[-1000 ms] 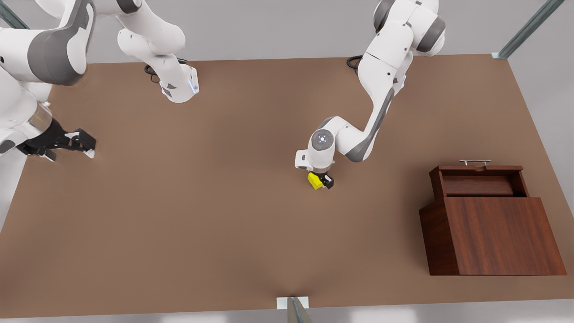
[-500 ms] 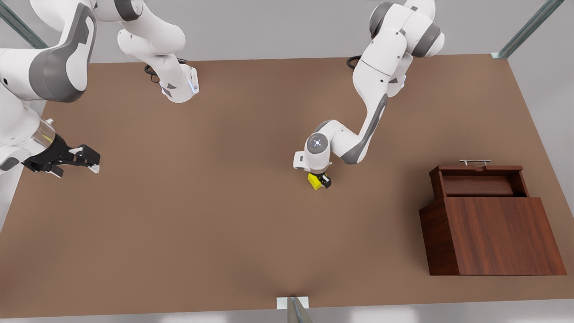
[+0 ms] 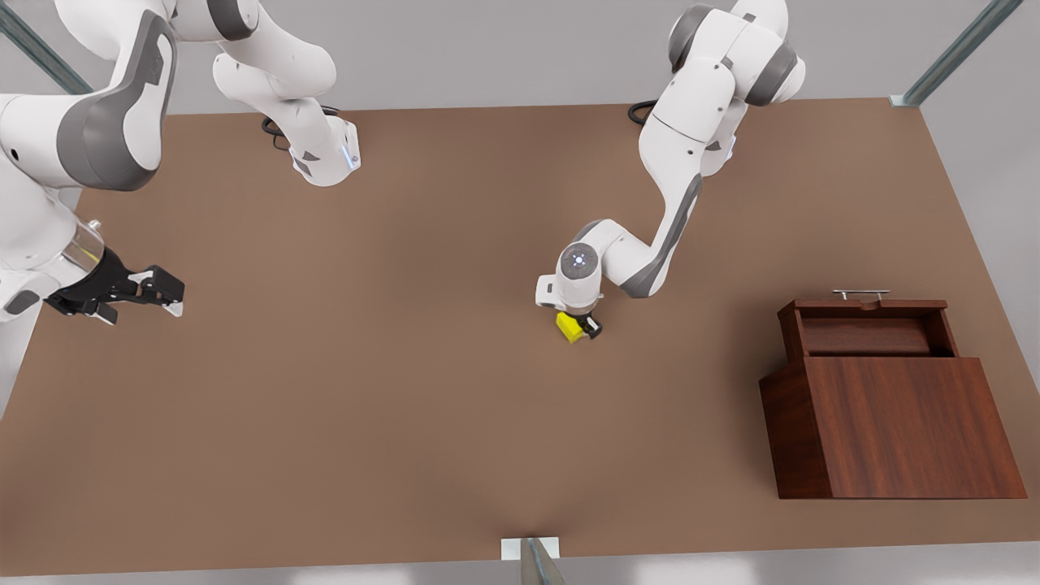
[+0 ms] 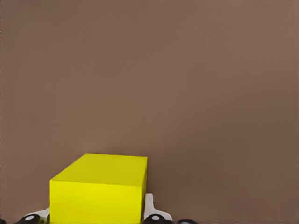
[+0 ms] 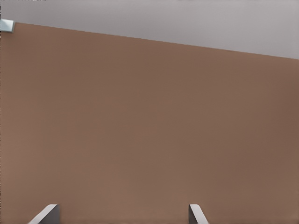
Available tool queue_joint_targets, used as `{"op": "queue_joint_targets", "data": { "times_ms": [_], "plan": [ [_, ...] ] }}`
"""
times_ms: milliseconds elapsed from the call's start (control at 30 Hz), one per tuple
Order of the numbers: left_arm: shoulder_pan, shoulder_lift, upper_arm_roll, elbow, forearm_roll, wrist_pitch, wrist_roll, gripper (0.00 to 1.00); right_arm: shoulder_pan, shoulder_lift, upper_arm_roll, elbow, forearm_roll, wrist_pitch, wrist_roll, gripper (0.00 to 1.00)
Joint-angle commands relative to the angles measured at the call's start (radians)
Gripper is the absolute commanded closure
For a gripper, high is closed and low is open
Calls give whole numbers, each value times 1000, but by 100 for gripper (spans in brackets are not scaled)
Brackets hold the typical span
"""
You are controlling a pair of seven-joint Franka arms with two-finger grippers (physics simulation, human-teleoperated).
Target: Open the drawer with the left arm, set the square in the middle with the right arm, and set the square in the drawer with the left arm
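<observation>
The scene held two white arms, one yellow square and one wooden box with one drawer, all on one brown tabletop (image 3: 390, 390).

The left gripper (image 3: 578, 327) stood pointed straight down near the middle of the tabletop, with its fingers closed on the square (image 3: 569, 327). In the left wrist view the square (image 4: 100, 189) sat between the two pale fingertips (image 4: 150, 210), one on each side of it. The frames did not settle whether the square touched the tabletop or hung just above it.

The right gripper (image 3: 158, 290) hovered over the tabletop's edge at the front view's left, well apart from the square. Its fingers were spread wide with nothing between them; the right wrist view showed the two fingertips (image 5: 46, 214) far apart over bare tabletop.

The drawer (image 3: 869, 327) was pulled out of the wooden box (image 3: 894, 426) at the front view's right. One silver bar handle (image 3: 860, 293) ran along its far side.
</observation>
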Motion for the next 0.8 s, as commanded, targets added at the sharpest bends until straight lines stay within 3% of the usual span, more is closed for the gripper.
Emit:
{"op": "queue_joint_targets", "data": {
  "times_ms": [0, 267, 467, 600, 767],
  "plan": [
    [0, 0, 0, 0, 0, 0, 0, 30, 1, -1, 0, 0, -2, 0, -1, 0],
    [2, -31, 4, 14, -1, -38, 2, 34, 6, 9, 3, 2, -1, 9, -3, 0],
    [12, -199, 66, 31, -18, -169, 18, 33, 12, 15, 3, 0, -1, 21, -3, 0],
    [14, -264, 173, 83, -136, -299, 187, 33, 12, 16, 3, 0, -1, 23, -3, 0],
    [12, -324, 336, 66, -142, -365, 486, 33, 12, 16, 3, 0, -1, 23, -3, 0]
  ]
}}
